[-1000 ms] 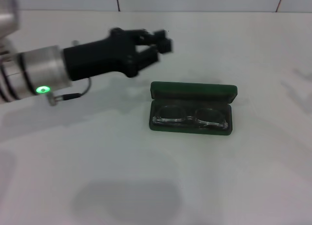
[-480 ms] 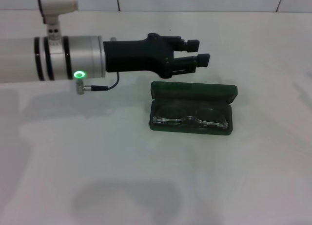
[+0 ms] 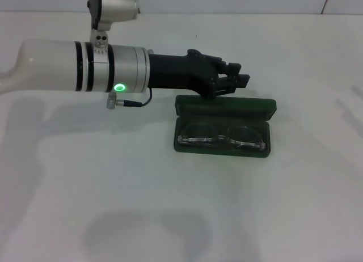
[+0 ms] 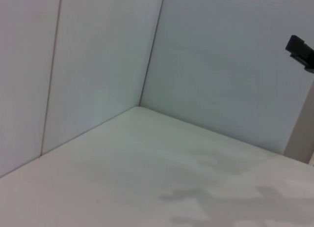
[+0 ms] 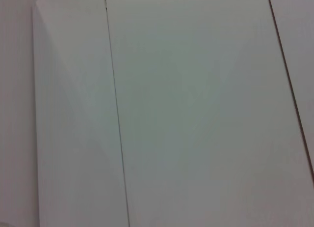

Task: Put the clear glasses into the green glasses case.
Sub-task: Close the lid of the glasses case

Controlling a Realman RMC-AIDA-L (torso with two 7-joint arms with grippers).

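The clear glasses point(image 3: 221, 136) lie folded inside the green glasses case point(image 3: 224, 110), which sits open near the centre of the white table point(image 3: 170, 205), lid raised at 12 o'clock. So the placing looks done; closing the lid may remain. The left gripper point(image 3: 238, 83) hovers just past the lid's far edge, fingers about half open, holding nothing. The right gripper is out of view.

White table point(image 3: 113, 205): open green glasses case point(image 3: 224, 107) on it, mid-right.
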